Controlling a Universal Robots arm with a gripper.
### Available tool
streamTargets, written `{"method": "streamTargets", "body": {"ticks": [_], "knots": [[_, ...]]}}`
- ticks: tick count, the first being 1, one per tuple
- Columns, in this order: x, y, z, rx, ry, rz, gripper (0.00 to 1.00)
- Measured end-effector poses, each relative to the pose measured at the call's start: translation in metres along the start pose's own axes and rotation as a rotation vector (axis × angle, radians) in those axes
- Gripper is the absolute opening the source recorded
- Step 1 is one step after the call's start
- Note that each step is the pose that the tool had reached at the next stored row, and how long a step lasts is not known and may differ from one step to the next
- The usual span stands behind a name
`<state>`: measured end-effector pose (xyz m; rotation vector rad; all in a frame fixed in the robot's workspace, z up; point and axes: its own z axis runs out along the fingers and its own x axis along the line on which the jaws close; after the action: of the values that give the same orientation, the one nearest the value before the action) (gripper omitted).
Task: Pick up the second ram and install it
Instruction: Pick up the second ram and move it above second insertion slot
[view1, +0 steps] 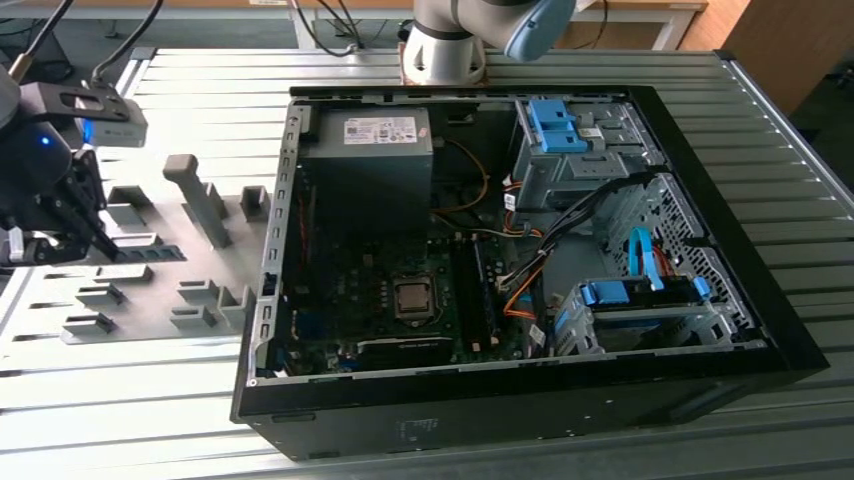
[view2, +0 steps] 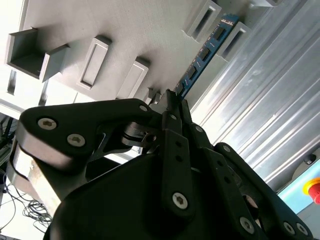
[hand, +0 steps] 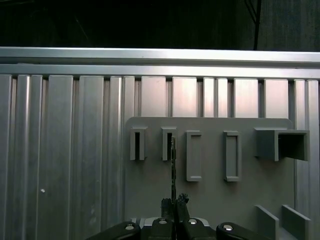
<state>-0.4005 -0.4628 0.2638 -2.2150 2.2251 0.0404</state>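
Note:
The second ram (view2: 204, 54) is a narrow blue stick with black chips. It is held on edge above the grey holder plate (view2: 130, 30). In the exterior view it is over the plate's left side (view1: 144, 253). In the first wrist view it appears edge-on as a thin dark line (hand: 173, 162). My gripper (view2: 172, 102) has its black fingers pressed together on the near end of the stick. The same grip appears in the first wrist view (hand: 174, 202), and the gripper (view1: 60, 238) hangs at the exterior view's left.
An open black computer case (view1: 747, 330) fills the middle of the ribbed metal table (view1: 160, 400), with motherboard slots (view1: 470, 290), a power supply (view1: 367, 165) and blue drive brackets (view1: 627, 295) inside. Several grey holder blocks (view1: 200, 200) rise from the plate. The arm's base (view1: 447, 45) stands behind the case.

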Motion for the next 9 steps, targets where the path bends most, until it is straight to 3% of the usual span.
{"method": "streamTargets", "body": {"ticks": [9], "knots": [[-0.0001, 0.0001, -0.0058, 0.0000, 0.0001, 0.000, 0.14]]}}
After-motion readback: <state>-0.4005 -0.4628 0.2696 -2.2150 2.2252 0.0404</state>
